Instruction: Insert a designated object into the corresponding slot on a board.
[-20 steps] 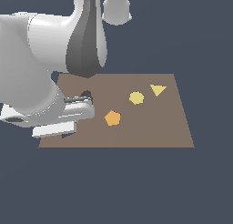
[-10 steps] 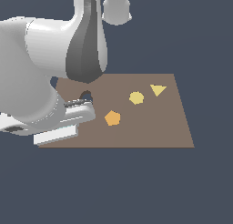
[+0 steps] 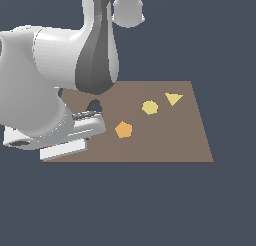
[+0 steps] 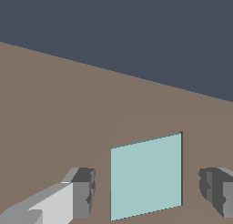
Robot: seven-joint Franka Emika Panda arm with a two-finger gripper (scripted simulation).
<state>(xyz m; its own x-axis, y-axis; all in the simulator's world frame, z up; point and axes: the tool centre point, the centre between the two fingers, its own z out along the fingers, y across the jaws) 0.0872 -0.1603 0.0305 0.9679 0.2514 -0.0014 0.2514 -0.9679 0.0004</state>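
White Panda arm bent low over flat brown rectangular board [image 3: 165,140]; gripper [image 4: 148,191] fingers spread wide, apart from small teal square piece [image 4: 145,175] lying between them on board.

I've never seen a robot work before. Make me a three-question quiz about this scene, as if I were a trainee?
1. True or false: the gripper has closed on the flat pale teal square piece.
2. Which shape lies nearest the grey arm on the flat brown rectangular board? A) orange pentagon B) yellow triangle C) round-edged yellow piece
3. Fill in: the teal piece lies between the two grey ____.

Key: 1 false, gaps show on both sides; 2 A; 3 fingers.
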